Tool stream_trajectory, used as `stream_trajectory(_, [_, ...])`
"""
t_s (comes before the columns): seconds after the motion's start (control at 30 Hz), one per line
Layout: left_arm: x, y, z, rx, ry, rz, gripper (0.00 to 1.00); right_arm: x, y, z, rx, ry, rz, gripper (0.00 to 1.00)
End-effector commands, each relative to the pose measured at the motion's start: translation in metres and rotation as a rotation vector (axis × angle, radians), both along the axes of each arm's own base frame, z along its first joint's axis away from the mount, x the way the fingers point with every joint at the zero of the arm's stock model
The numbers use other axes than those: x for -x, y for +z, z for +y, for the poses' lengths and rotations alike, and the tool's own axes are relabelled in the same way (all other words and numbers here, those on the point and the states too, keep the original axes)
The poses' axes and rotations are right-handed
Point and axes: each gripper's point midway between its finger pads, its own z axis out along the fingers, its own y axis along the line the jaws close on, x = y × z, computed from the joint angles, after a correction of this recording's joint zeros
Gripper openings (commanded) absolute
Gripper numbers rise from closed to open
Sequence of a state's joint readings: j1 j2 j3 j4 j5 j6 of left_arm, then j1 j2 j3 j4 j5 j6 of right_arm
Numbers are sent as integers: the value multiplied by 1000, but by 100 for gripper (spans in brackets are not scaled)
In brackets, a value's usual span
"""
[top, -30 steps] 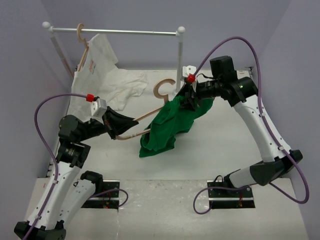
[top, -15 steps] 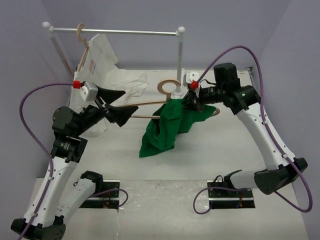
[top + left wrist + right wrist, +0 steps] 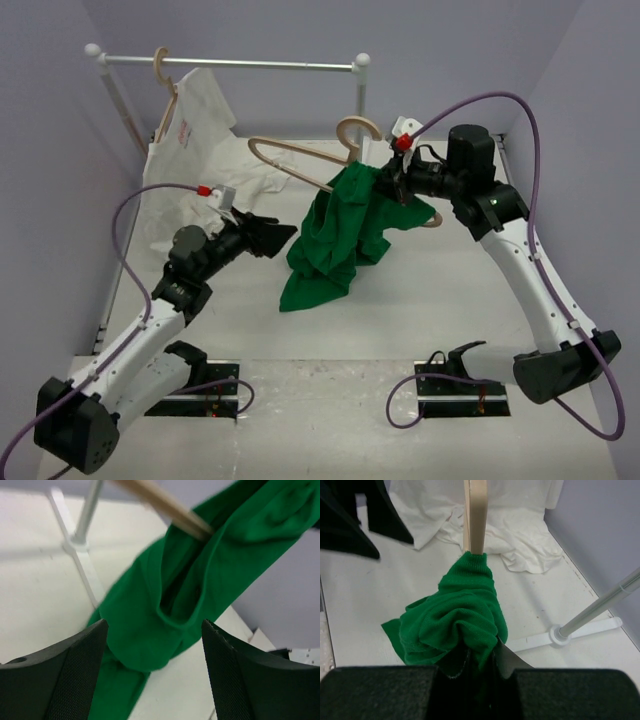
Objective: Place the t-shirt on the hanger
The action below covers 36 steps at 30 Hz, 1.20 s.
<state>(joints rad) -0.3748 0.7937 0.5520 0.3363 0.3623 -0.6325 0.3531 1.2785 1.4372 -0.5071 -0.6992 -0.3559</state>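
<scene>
The bright green t-shirt hangs bunched from my right gripper, its lower end resting on the table. My right gripper is shut on a fold of the t-shirt, where the hanger goes into the cloth. One bare arm of the pale wooden hanger sticks out up and left; its hook rises above the shirt. My left gripper is open just left of the shirt and touches nothing. In its wrist view the left gripper faces the t-shirt below the hanger arm.
A white clothes rack stands at the back, its right post just behind the hanger hook. A white t-shirt hangs on a second wooden hanger at the rack's left and spills onto the table. Purple walls enclose the table.
</scene>
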Motion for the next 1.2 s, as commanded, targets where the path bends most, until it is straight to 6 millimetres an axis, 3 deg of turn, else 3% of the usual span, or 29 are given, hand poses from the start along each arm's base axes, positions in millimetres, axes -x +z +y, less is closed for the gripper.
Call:
stream_trajectory(0.0, [-1, -3, -47, 40, -103, -1, 76, 12, 42, 4, -111, 11, -70, 0])
stream_trajectory(0.2, [-16, -6, -69, 33, -119, 5, 72, 22, 31, 7, -117, 35, -45, 0])
stream_trajectory(0.33, [-30, -21, -73, 12, -90, 37, 53, 28, 29, 12, -120, 68, -31, 0])
stream_trajectory(0.4, [-37, -31, -72, -4, -59, 52, 50, 33, 29, 14, -123, 88, -29, 0])
stream_trajectory(0.67, [-40, -29, -74, -2, -63, 29, 62, 39, 27, 18, -123, 121, -26, 0])
stream_trajectory(0.83, [-29, -23, -74, 9, -100, -8, 78, 32, 23, 15, -106, 80, -30, 0])
stream_trajectory(1.03, [-30, -20, -61, -11, -34, -22, 73, 35, 26, 19, -121, 108, -22, 0])
stream_trajectory(1.17, [-35, -28, -63, -36, -28, -3, 61, 39, 29, 20, -129, 126, -22, 0])
